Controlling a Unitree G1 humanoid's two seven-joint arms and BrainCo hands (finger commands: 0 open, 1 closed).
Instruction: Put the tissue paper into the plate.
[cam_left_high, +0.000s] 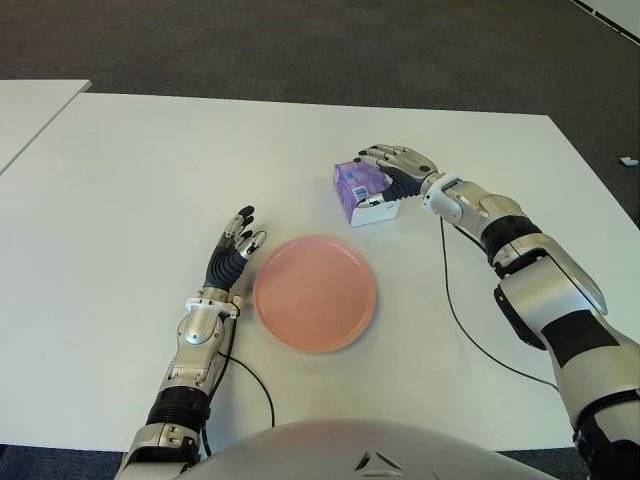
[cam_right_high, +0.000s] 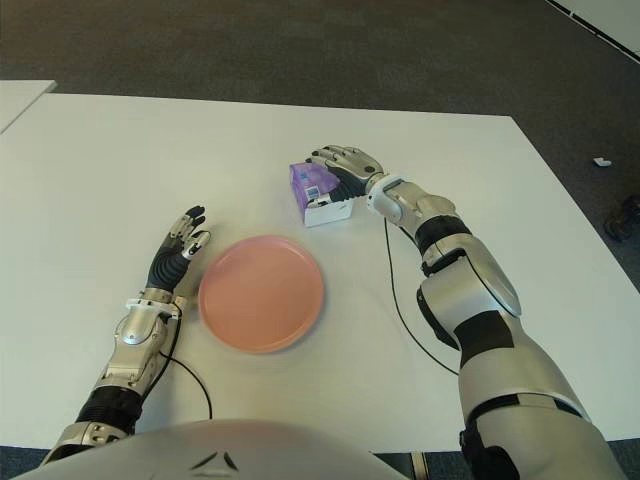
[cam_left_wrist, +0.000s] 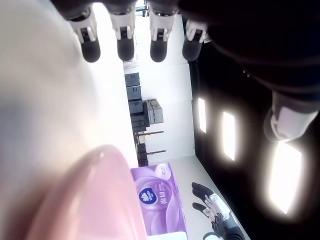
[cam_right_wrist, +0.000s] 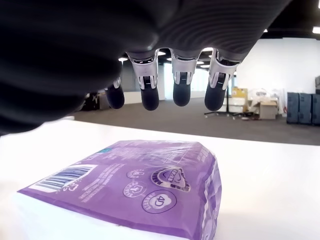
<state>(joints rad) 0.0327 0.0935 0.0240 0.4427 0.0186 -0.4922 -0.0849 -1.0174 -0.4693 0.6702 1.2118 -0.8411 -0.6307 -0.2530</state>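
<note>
A purple and white tissue pack (cam_left_high: 362, 192) lies on the white table (cam_left_high: 150, 160), a little beyond the pink plate (cam_left_high: 314, 292) and to its right. My right hand (cam_left_high: 395, 165) hovers over the pack's right side with its fingers (cam_right_wrist: 175, 92) stretched out above the pack (cam_right_wrist: 145, 187), a gap showing between them and the wrapper. My left hand (cam_left_high: 237, 240) shows just left of the plate, fingers spread and holding nothing. The plate has nothing in it.
A second white table (cam_left_high: 30, 115) stands at the far left, with a narrow gap between. Dark carpet (cam_left_high: 320, 50) lies beyond the far edge. Thin black cables (cam_left_high: 455, 310) trail across the table from each wrist.
</note>
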